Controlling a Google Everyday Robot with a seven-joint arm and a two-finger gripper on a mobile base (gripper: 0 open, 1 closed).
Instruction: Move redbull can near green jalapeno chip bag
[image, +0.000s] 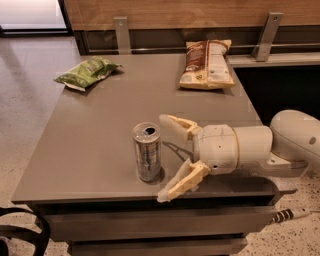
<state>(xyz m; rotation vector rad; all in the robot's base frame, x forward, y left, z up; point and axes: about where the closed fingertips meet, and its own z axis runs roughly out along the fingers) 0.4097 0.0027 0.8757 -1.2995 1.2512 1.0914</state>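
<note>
The claw is wide open, its two fingers spread apart, low over the table. The redbull can stands up just beside the fingertips. The green jalapeno chip bag lies well apart, at the far corner.

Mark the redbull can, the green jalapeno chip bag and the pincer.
redbull can (147, 155): camera view, middle of its side.
green jalapeno chip bag (86, 71): camera view, middle of the bag.
pincer (163, 158): camera view, midway between its open fingertips, beside the redbull can.
</note>
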